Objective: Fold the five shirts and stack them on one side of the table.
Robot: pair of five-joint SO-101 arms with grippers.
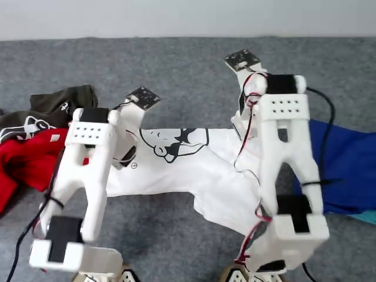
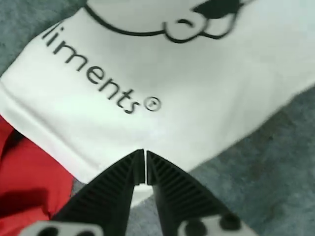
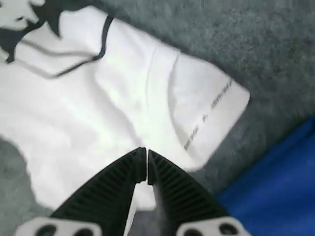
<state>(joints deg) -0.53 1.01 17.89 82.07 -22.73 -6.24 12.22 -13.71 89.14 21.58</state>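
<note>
At the near edge of the grey worktop [image 1: 176, 64] the two arms' bases stand side by side, and both arms lean forward over a white shirt [image 1: 176, 170]. This shirt lies spread across the middle of the worktop, print side up, with a black cartoon face and a line of lettering on it. Its near edge is rumpled and sags toward the right arm's base.

The left gripper [image 2: 145, 156] is low over the end of the white shirt that lies beside the red one. Its black ribbed fingers [image 2: 118, 187] are closed tip to tip at the cloth's edge. Whether any cloth is pinched between them I cannot tell.

The right gripper [image 3: 146, 153] hangs over the opposite end of the same shirt, near a short sleeve with small print along its hem. Its fingers [image 3: 113, 187] are likewise pressed together, and again I cannot tell if they hold cloth.

A red shirt [image 1: 26, 158] lies crumpled just beside the white one on the left arm's side, touching it. Farther back on that side a dark olive shirt [image 1: 59, 106] with a white print is bunched against the red one. On the right arm's side a blue shirt [image 1: 346, 164] lies flat, its edge near the white sleeve, with a strip of teal cloth [image 1: 367, 216] at its near corner.
</note>
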